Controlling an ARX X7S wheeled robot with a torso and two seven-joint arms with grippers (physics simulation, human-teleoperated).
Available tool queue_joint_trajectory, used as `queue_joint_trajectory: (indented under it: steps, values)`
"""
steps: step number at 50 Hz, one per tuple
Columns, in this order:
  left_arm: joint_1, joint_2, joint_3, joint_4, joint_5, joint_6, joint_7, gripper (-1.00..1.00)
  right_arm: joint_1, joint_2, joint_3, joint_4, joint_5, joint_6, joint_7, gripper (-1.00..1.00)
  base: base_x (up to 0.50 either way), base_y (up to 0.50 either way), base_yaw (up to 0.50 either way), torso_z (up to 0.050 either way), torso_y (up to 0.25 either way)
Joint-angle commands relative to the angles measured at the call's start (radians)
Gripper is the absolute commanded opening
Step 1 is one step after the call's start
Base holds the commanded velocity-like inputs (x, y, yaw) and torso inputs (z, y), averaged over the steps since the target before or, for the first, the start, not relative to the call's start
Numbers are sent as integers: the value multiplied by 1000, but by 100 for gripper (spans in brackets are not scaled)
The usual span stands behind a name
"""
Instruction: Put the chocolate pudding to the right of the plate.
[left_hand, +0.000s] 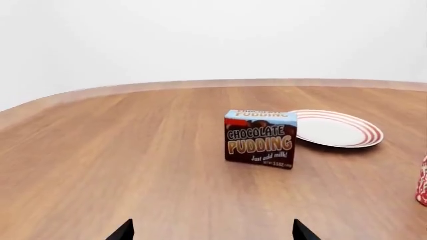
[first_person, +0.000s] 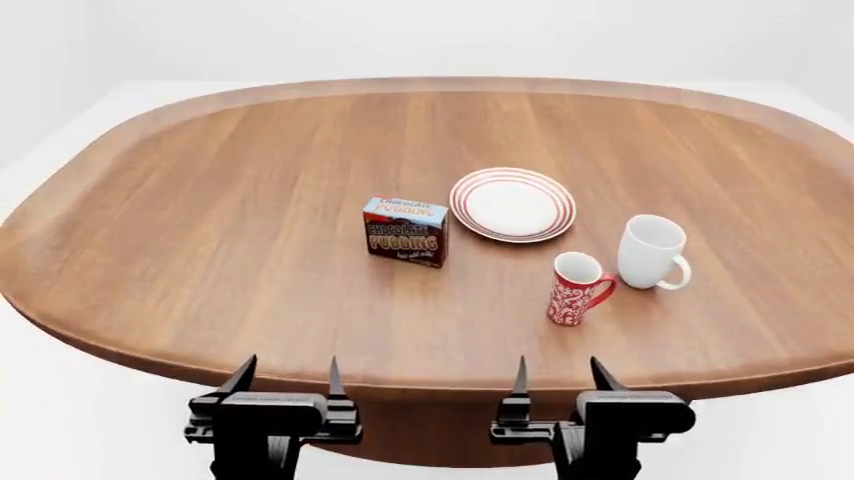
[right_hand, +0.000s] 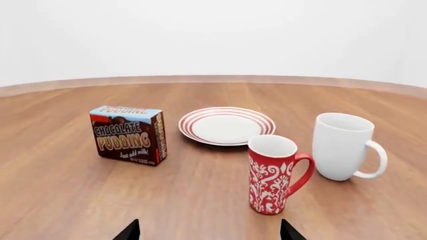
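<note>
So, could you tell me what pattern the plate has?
White plate with red rim rings; right wrist view.

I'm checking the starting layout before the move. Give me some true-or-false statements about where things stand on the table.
1. The pudding stands left of the plate. True.
2. The red mug sits on the plate. False: it stands on the table, nearer the robot than the plate.
3. Both hands, left and right, are open and empty. True.
4. The white mug lies tipped over. False: it stands upright.
5. The pudding is held by the left hand. False: it rests on the table, untouched.
</note>
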Motion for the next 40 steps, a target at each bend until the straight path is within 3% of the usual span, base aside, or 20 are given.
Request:
queue_joint_trajectory:
  steps: [1,3,7,9,18,40]
  values:
    - [-61,-34,8,217,-32,-263,-24,100,52,54,-2,-233,52,265,10,100,0,0,0,0,0]
    - [-134,-49,-5,342,-65,-454,-31,100,121,83,-7,-372,67,467,17,100,0,0,0,0,0]
    - [-234,-75,-4,468,-97,-624,-23,100,256,110,14,-515,128,708,10,100,0,0,0,0,0]
    - [-284,-78,-11,499,-112,-695,-26,100,289,114,22,-543,140,744,10,100,0,0,0,0,0]
    - [-284,-76,-14,479,-130,-685,-24,100,290,114,51,-550,167,730,4,100,145,0,0,0,0]
    - [-282,-90,13,452,-115,-645,-41,100,275,120,38,-521,180,699,0,100,497,0,0,0,0]
